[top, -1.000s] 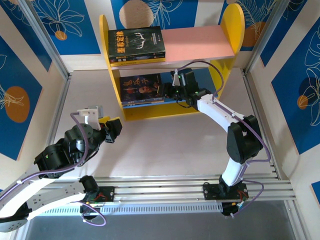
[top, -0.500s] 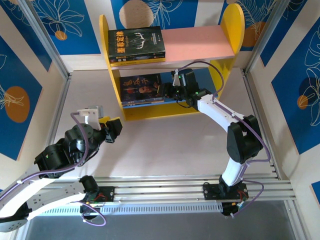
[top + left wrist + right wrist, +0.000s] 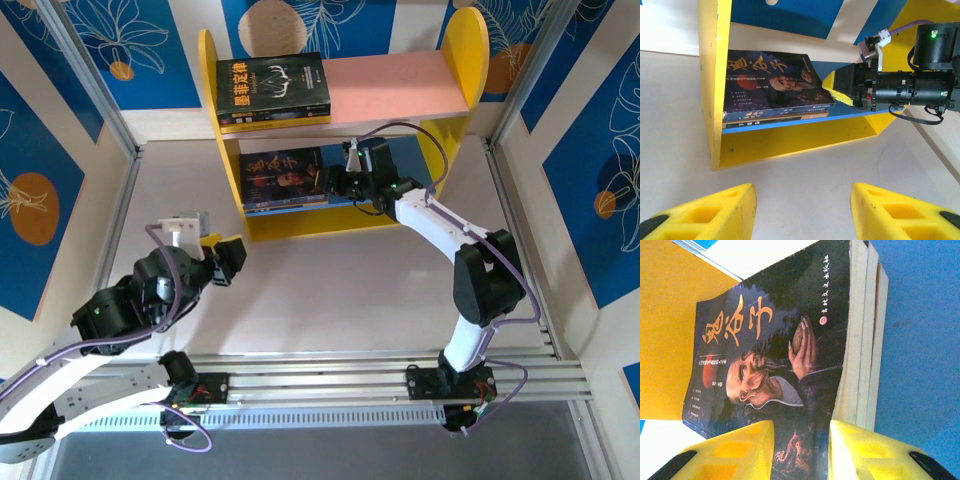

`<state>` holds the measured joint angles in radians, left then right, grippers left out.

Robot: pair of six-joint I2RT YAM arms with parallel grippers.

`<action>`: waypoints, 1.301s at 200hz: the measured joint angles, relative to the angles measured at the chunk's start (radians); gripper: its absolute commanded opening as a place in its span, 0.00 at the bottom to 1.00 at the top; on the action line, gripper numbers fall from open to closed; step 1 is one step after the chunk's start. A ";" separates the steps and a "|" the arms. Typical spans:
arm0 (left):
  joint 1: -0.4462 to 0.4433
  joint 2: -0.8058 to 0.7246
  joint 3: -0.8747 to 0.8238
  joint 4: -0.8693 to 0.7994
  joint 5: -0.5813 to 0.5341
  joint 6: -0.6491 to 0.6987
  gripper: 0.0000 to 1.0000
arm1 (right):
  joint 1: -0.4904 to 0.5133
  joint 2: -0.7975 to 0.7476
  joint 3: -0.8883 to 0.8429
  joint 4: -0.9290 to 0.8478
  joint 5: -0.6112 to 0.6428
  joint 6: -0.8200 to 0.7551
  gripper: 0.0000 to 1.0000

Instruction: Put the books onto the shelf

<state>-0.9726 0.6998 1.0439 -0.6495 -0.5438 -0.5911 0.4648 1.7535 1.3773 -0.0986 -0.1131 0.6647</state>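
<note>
The shelf point(image 3: 455, 45) stands at the back of the table, with yellow sides, a pink top board point(image 3: 400, 85) and a blue lower board point(image 3: 925, 340). A stack of dark books point(image 3: 272, 90) lies flat on the pink board. Another stack of books point(image 3: 285, 178) lies on the blue board, a dark cover with a bearded man point(image 3: 775, 340) on top. My right gripper point(image 3: 340, 185) reaches into the lower bay at that stack's right edge. Its jaws point(image 3: 802, 427) stand narrowly apart over the top cover, and I cannot tell whether they touch it. My left gripper point(image 3: 228, 262) hovers over bare table, open and empty point(image 3: 802, 192).
Blue patterned panels and aluminium posts wall the table on three sides. A rail point(image 3: 330, 370) with both arm bases runs along the near edge. Bare table point(image 3: 330, 270) lies between the shelf and the rail. The right arm's wrist point(image 3: 910, 87) fills the right half of the lower bay.
The left arm has hardly moved. The right gripper and the books have not moved.
</note>
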 measured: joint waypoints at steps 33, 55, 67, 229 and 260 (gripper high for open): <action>0.000 0.016 0.000 -0.011 0.000 0.014 0.59 | -0.003 -0.007 -0.021 0.025 -0.004 -0.004 0.40; 0.000 0.033 0.000 -0.023 -0.002 0.026 0.63 | -0.006 -0.028 -0.045 0.032 -0.007 -0.018 0.47; 0.000 0.045 0.000 -0.026 -0.005 0.028 0.67 | -0.010 -0.050 -0.066 0.025 -0.008 -0.035 0.50; 0.264 0.218 0.008 0.011 0.119 0.165 1.00 | -0.129 -0.752 -0.448 -0.259 0.170 -0.245 0.99; 0.372 0.280 0.074 -0.024 0.179 0.186 1.00 | -0.204 -0.838 -0.451 -0.353 0.218 -0.245 0.99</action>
<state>-0.6010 0.9798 1.1175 -0.6735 -0.3645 -0.4049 0.2607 0.9154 0.9268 -0.4515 0.1051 0.4198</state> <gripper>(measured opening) 0.998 0.990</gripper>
